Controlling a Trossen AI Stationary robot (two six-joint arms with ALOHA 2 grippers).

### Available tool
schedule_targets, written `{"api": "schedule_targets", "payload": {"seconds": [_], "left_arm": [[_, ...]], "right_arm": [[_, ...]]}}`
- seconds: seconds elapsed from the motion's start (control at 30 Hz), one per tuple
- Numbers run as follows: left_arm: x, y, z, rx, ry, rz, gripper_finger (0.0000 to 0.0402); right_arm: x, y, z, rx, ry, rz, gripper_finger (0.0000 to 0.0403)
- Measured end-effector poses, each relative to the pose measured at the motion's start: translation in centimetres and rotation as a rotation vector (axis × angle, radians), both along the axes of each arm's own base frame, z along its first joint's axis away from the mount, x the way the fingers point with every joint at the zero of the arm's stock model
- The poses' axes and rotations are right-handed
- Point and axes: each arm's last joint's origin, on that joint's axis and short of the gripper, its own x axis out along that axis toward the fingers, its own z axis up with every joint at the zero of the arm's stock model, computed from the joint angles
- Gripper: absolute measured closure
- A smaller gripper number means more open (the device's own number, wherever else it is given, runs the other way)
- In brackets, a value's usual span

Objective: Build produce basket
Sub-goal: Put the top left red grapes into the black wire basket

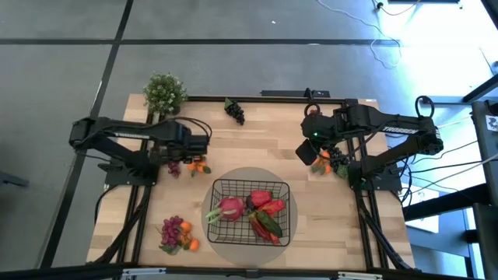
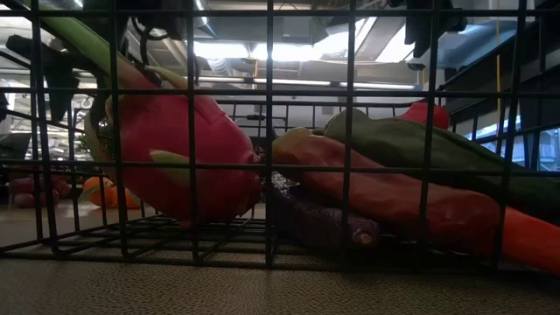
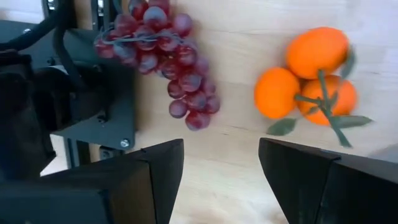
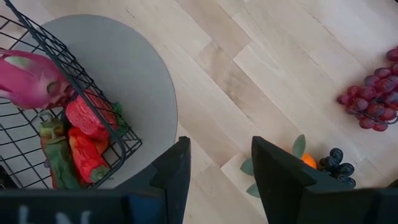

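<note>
Left gripper [image 3: 221, 171], jaws apart, over oranges [image 3: 308, 78] at basket's [image 1: 250, 211] 10 o'clock: light, rigid, slippery; grip cluster's middle. Right gripper [image 4: 214, 171] jaws apart, empty.

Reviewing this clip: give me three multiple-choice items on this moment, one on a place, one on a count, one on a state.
1. Where is the potted plant?
A. the table's far left corner
B. inside the basket
C. under the right arm

2. How many oranges lie ahead of the left gripper in its wrist view?
A. one
B. three
C. five

3. How is the left gripper?
A. shut on grapes
B. open, empty
C. shut on the basket

Answers: 1 A, the high view shows it at that corner. 2 B, three on one leafy stem. 3 B, its fingers stand apart above bare wood.
</note>
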Motion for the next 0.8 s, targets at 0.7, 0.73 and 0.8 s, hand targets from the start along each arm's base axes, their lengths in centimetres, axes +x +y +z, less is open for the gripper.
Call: {"api": "schedule_targets", "payload": {"seconds": [0.7, 0.73, 0.8], "left_arm": [[2.4, 1.0, -4.3, 0.164, 0.23, 0.108, 0.0204], [2.3, 1.1, -4.5, 0.166, 0.239, 0.113, 0.0204], [2.0, 1.1, -5.0, 0.172, 0.256, 0.156, 0.0204]], "right_arm": [[1.5, 0.5, 0.7, -0.024, -0.156, 0.454, 0.0249], [1.6, 0.5, 0.7, -0.018, -0.162, 0.463, 0.0249], [1.6, 0.6, 0.8, -0.005, -0.168, 0.468, 0.0249]]}}
